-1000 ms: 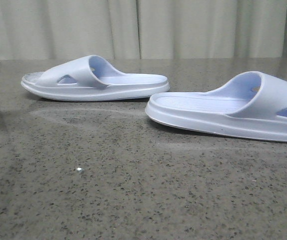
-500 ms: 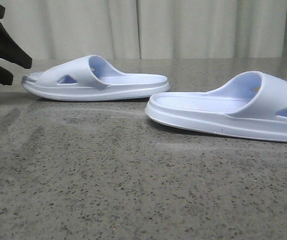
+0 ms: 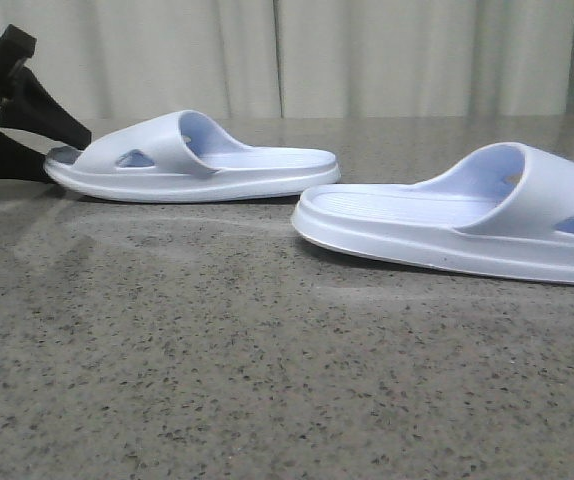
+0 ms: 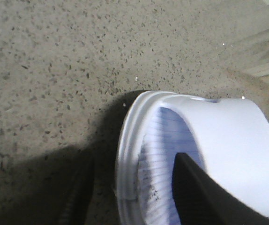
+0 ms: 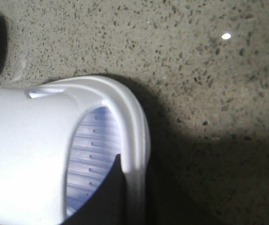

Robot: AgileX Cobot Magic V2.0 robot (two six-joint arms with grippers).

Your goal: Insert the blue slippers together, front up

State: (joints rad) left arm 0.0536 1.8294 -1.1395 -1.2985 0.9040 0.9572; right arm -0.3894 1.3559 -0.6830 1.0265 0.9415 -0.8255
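Starting at your left: left gripper at toe end of left blue slipper, jaws spread around its toe edge; wrist view puts one finger over ribbed footbed, other outside sole rim, no firm grip visible. Slipper lies flat on speckled grey tabletop, toe pointing left. Right blue slipper sits nearer you, well apart, heel pointing left, strap at right. Right gripper hidden from front view; its wrist view shows one dark finger over footbed, other outside toe rim, both close against it.
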